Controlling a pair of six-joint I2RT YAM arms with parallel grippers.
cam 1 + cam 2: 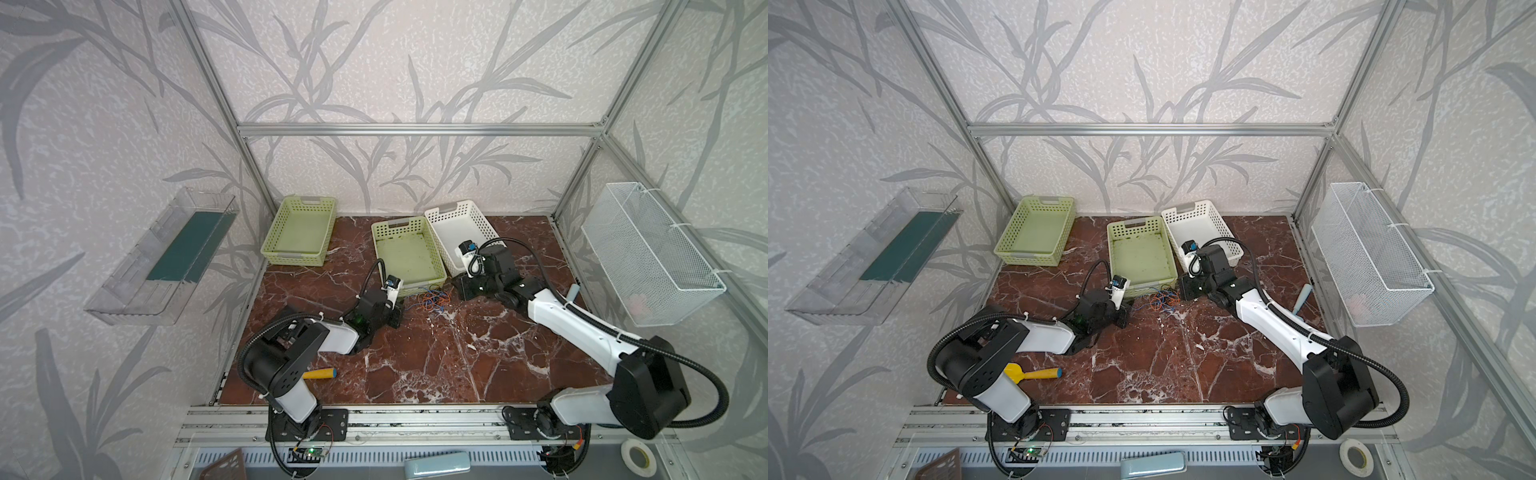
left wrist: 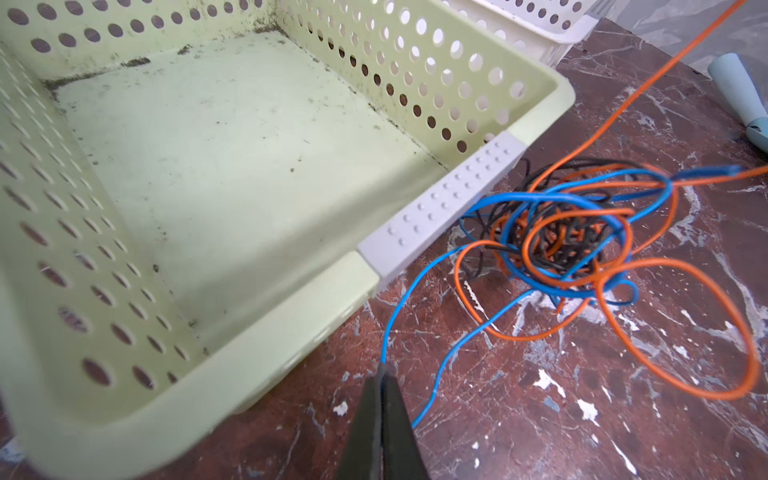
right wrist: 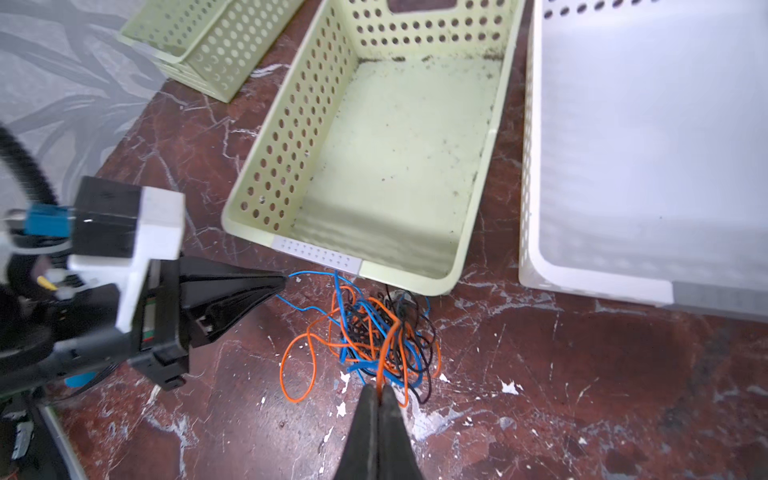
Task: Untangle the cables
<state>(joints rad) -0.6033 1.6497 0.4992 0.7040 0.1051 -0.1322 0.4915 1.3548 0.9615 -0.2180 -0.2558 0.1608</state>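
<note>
No lettering, brand, number or sign can be read anywhere. Only rows of small raised dots are seen on the grey handle strip of the green basket; no characters are formed by them.

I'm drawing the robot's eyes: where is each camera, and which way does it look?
Top views: up high, looking down on left arm, right arm and the cable tangle.
Left wrist: rides that arm, sees left claw shut on a blue cable.
Right wrist: rides that arm, sees right claw shut on an orange cable.
Shared: both wrist views show the tangle and green basket.
</note>
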